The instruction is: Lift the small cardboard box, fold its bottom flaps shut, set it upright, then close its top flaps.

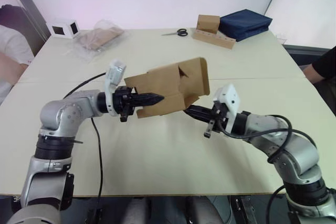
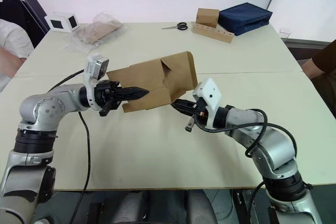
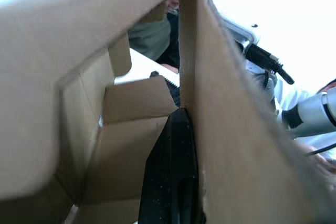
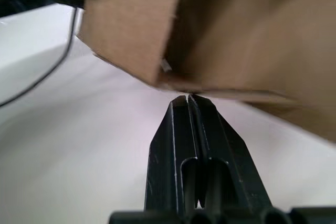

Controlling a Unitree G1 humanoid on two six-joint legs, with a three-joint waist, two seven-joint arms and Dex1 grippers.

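Small cardboard box held clear of desk mid-area by left gripper, pinched on wall. Right gripper closed, empty, tips at lower edge. Judged light, crushable; grip by panel edges.

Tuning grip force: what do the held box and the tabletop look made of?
The small cardboard box: plain brown corrugated cardboard, matte, with creased hinged flaps and raw cut edges. The table: smooth cream surface with a slight sheen, probably laminate; the core cannot be told.
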